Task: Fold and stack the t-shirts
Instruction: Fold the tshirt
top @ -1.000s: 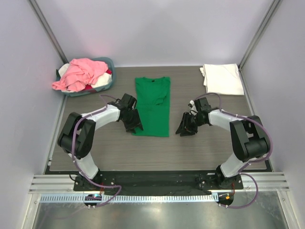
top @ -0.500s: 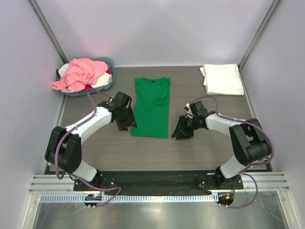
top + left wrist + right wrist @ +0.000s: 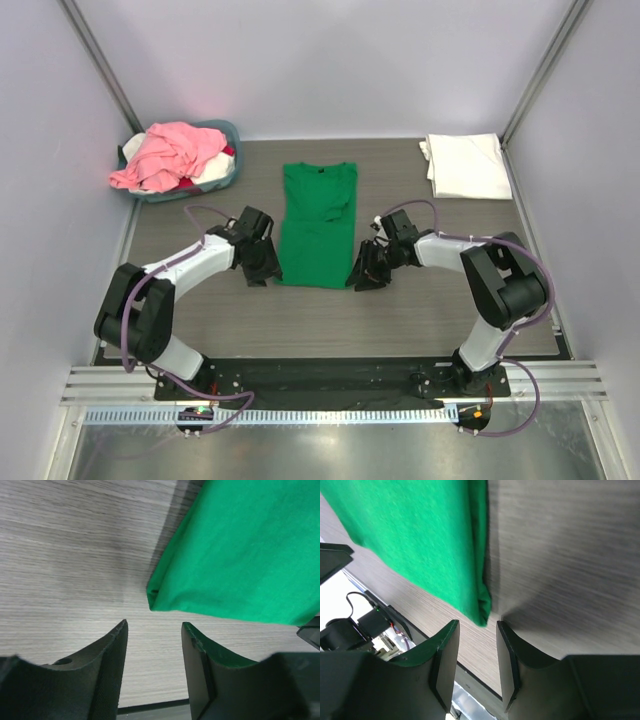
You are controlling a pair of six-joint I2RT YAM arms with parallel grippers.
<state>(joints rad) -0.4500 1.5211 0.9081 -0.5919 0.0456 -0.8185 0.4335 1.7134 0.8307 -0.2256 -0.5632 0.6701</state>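
- Lying flat, folded narrow: green t-shirt (image 3: 318, 225).
- L gripper (image 3: 152, 626) released, empty, just off shirt's near-left corner.
- R gripper (image 3: 477, 626) released, empty, just off near-right corner.

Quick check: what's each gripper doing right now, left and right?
Left gripper: open, holding nothing, just short of the near left corner of the green shirt.
Right gripper: open, holding nothing, just short of the shirt's near right corner.
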